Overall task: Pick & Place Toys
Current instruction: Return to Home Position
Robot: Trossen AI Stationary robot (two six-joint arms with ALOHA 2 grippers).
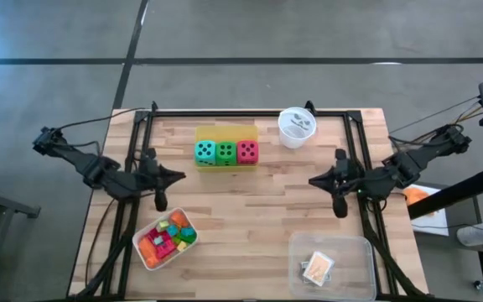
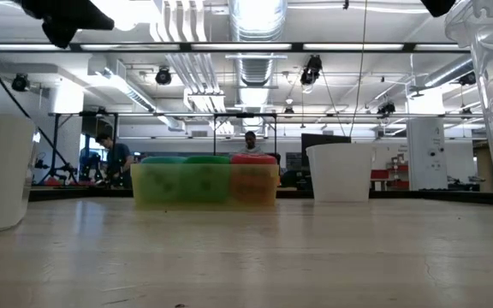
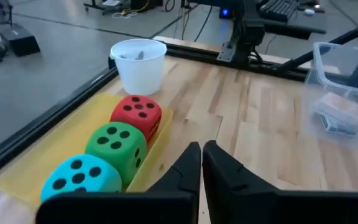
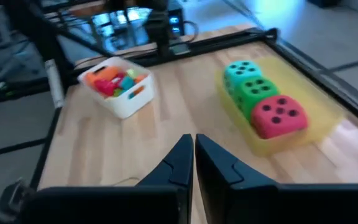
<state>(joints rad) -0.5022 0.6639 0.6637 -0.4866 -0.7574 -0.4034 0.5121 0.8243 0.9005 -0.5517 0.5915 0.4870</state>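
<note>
Three dotted dice, teal point(image 1: 205, 152), green point(image 1: 225, 152) and red point(image 1: 247, 151), sit in a row in the yellow tray point(image 1: 225, 134) at the table's far middle. Small bright blocks point(image 1: 167, 237) fill the white tray point(image 1: 151, 258) near the front left. Playing cards point(image 1: 317, 268) lie in the clear tray point(image 1: 355, 252) at the front right. My left gripper point(image 1: 180, 175) is shut and holds nothing, above the table's left side. My right gripper point(image 1: 313, 179) is shut and holds nothing too, above the right side. Both point toward the table's middle.
A round white cup point(image 1: 297, 127) stands at the far side, right of the yellow tray. A black frame point(image 1: 250, 111) runs along the table's edges. Bare wood lies between the two grippers in the middle of the table. People show far off in the room in the low view.
</note>
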